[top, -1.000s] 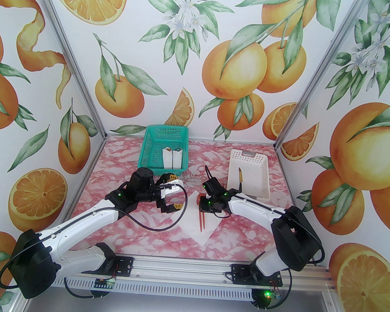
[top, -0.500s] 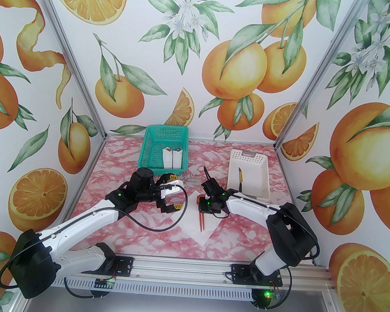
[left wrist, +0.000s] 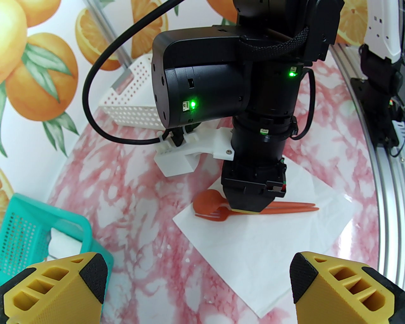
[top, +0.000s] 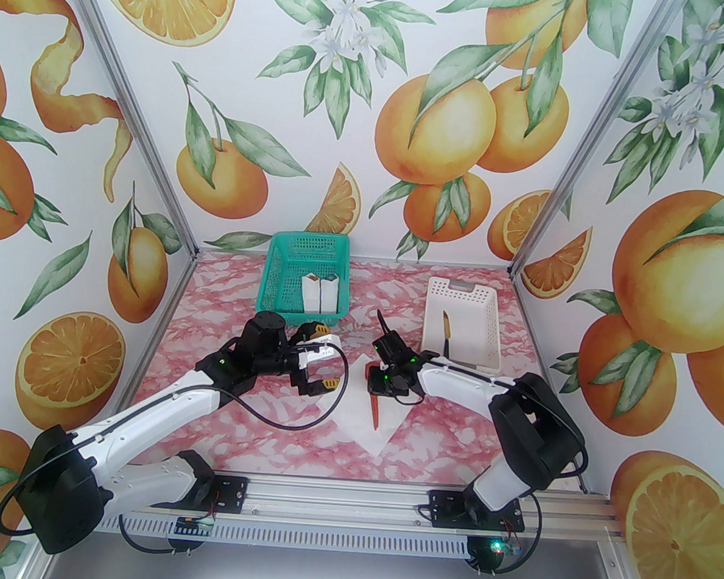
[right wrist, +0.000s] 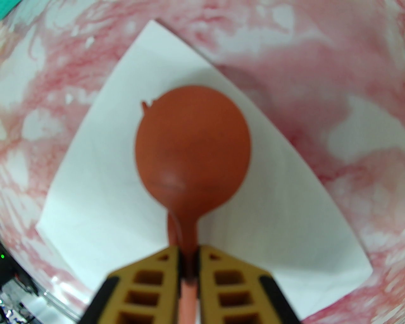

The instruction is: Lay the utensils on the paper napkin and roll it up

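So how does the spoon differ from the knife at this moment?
The spoon is orange with a round bowl; the knife is darker and slim all along. The spoon is over the napkin, while the knife lies in the white basket. The right gripper is shut on the spoon's handle; nothing holds the knife. Both are small table utensils.

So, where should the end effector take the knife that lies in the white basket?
Probably at the middle of its length, straight down from above, closing across its narrow width. The knife lies lengthwise in the white basket, whose walls block a sideways approach.
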Motion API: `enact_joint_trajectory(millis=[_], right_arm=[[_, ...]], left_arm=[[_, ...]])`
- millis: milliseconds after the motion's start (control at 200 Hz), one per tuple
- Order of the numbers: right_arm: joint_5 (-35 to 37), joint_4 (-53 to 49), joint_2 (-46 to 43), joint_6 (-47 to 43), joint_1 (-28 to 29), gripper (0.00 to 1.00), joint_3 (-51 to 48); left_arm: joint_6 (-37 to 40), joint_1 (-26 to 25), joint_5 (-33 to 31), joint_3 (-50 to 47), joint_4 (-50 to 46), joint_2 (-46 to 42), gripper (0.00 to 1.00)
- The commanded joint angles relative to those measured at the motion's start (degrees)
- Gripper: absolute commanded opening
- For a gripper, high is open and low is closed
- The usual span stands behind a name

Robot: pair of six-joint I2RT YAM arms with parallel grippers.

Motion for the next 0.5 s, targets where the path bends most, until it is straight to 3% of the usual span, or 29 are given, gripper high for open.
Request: enact_joint_trajectory(millis=[0, 495], right_arm=[[-0.3, 1.0, 1.0, 0.3, 0.4, 0.16, 0.2], [1.0, -1.5, -0.8, -0.4, 0.4, 0.21, 0.4]], left_arm=[[0.9, -0.2, 0.3, 2.1, -0.3, 0.2, 1.0], [1.0, -0.2, 0.3, 2.2, -0.6, 0.1, 1.0]])
